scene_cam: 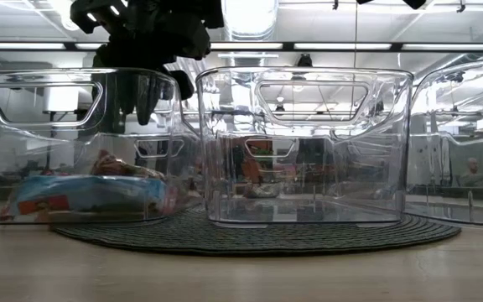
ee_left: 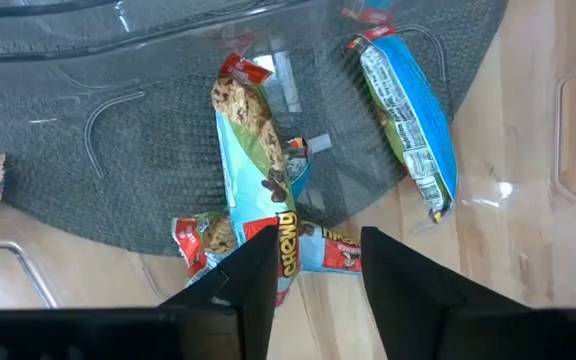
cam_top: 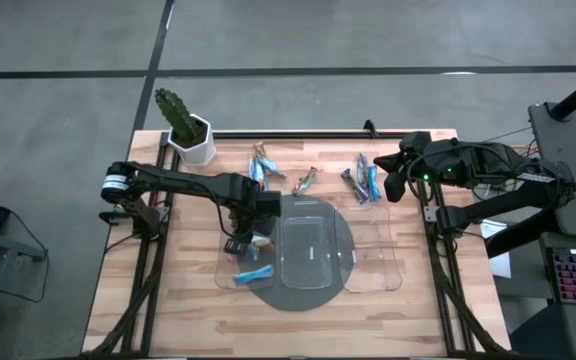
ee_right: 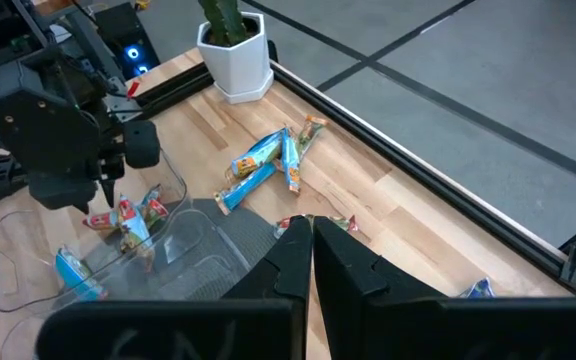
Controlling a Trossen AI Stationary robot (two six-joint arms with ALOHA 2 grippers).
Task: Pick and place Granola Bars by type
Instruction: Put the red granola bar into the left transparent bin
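My left gripper is open and points down into the left clear tray. It hangs just above a light blue bar that lies across a red-pink bar. Another light blue bar lies apart on the tray floor. In the low view these bars lie below the left gripper. More bars lie loose on the far part of the table: a blue cluster, a single one and a group. My right gripper is shut and waits by the table's far right corner.
Three clear trays stand side by side on a dark round mat: left, middle and right. A potted cactus stands at the far left corner. Bare wood lies along the near edge.
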